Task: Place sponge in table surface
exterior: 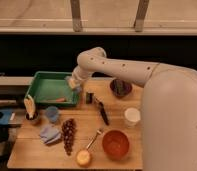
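Observation:
My gripper (74, 85) hangs over the right rim of the green tray (41, 86), at the back left of the wooden table (117, 162). A pale yellowish lump at the gripper tip may be the sponge, but I cannot tell it from the gripper itself. A thin orange item (57, 100) lies inside the tray near its front wall. The white arm (122, 72) reaches in from the right.
A small dark can (89, 96) stands just right of the gripper. A black-handled tool (102, 112), dark bowl (120, 88), white cup (132, 116), orange bowl (115, 144), blue cup (52, 114), blue cloth (49, 134), grapes (68, 135) and a yellow fruit (83, 158) lie on the table.

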Motion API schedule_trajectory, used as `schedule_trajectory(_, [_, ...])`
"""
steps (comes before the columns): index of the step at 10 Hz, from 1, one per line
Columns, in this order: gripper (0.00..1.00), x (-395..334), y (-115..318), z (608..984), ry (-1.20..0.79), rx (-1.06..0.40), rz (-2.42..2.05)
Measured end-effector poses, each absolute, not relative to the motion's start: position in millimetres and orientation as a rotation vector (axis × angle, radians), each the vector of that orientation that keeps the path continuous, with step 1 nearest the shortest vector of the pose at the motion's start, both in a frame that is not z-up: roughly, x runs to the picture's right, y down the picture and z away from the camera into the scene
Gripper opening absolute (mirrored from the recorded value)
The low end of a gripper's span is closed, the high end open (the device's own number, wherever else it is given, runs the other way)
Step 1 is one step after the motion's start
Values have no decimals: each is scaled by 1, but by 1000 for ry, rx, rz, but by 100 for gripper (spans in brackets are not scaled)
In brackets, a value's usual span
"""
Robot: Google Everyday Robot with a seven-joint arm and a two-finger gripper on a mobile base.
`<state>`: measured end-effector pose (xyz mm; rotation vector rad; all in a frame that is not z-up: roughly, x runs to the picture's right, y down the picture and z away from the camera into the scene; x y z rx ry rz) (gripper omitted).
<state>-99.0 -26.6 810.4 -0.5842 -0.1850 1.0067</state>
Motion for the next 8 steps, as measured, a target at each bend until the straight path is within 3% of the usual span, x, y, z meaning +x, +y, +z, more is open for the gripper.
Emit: schedule_trajectory(8, [0,-61,62,786,-12,-689,1108])
